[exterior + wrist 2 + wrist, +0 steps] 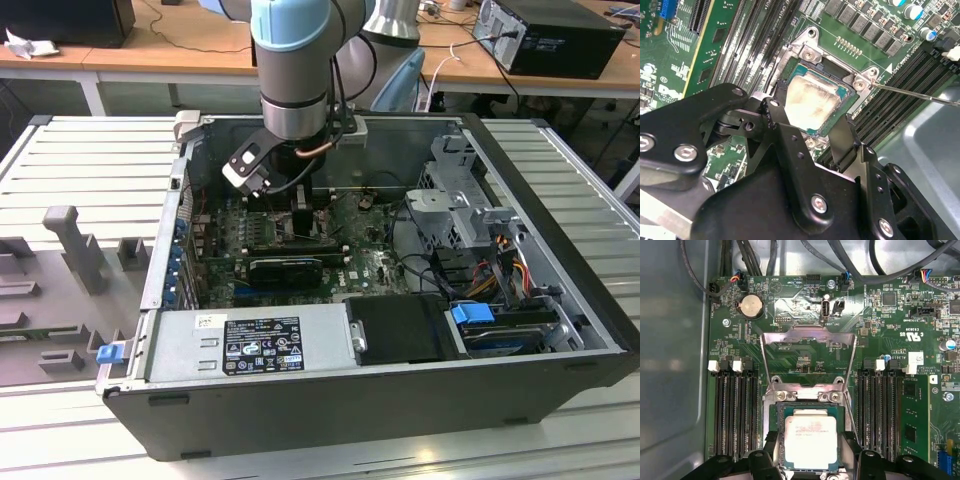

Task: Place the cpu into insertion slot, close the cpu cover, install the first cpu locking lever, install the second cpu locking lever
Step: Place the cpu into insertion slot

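The arm (295, 60) reaches down into an open case (400, 400) that lies on a slatted desk (60, 170). In the exterior view the wrist and its cables cover the hand (300, 205), and the work beneath it cannot be made out.

In both wrist views the cpu (810, 435) (812, 100) lies flat in the slot (774, 415), pale face up. The hand (810, 440) (809, 116) straddles it, not yet clamped on the cpu: its black fingers (769, 452) are spread wide open and stand by two opposite edges without gripping. The place where they would grip the chip is hidden under the finger bodies. The chip's near edge is cut off by the frame in the first wrist view and covered by the hand's body in the second.

The cover (790, 336) is open, swung back from the slot over the green board (805, 295). A thin lever (920, 96) sticks out to one side, unlatched; its far end runs out of frame.
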